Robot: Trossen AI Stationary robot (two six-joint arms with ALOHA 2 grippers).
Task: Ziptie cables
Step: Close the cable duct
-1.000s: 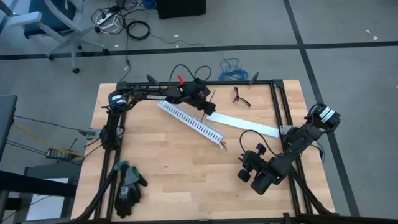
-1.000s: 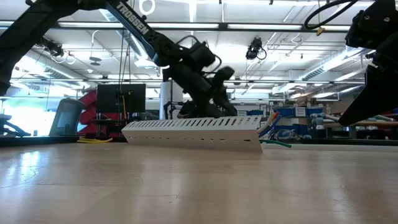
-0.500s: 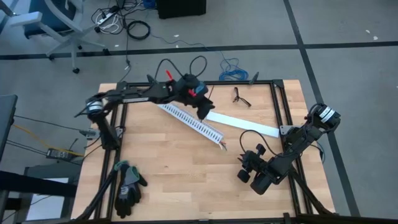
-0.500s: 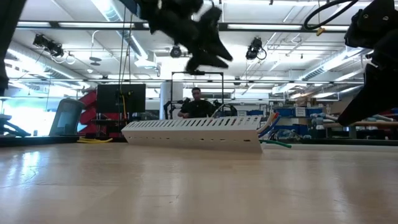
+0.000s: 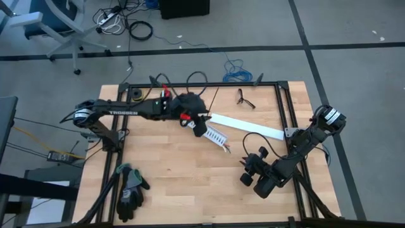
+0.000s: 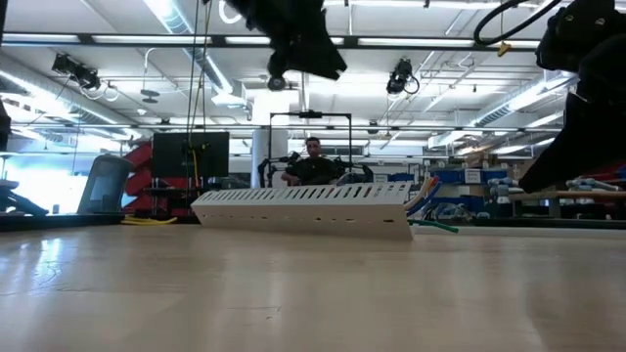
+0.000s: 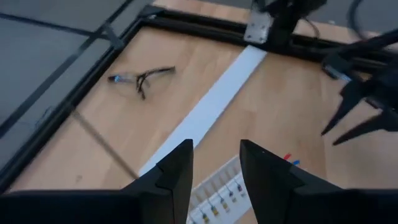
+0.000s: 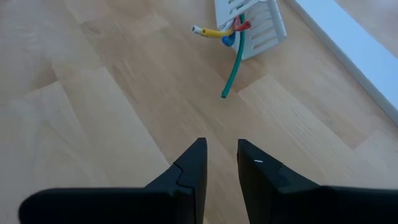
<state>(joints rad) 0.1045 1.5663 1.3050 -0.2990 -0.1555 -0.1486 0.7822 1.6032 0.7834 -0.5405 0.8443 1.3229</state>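
The cables (image 8: 231,36) are thin green, yellow, red and blue wires. They lie inside a white slotted duct (image 5: 215,137), and their ends (image 5: 226,148) stick out of its near end onto the table. My left gripper (image 7: 216,177) hovers high over the duct's middle (image 5: 197,126), open, with nothing between its fingers. My right gripper (image 8: 217,165) waits low at the near right (image 5: 248,170), pointing at the cable ends. It is open by a narrow gap and holds nothing. Most of the duct is hidden under my left arm in the high view.
A flat white strip (image 5: 247,125) lies beside the duct toward the far right. A small dark bundle of thin strips (image 5: 244,98) sits near the far edge. Dark gloves (image 5: 130,190) lie at the near left. A black frame (image 5: 281,107) borders the table. A person (image 6: 313,166) sits beyond it.
My left gripper has risen from beyond the duct's middle and swung toward the table's near edge and slightly left, rolling as it went. It now hangs high over the duct's middle. The duct and cables have stayed where they were.
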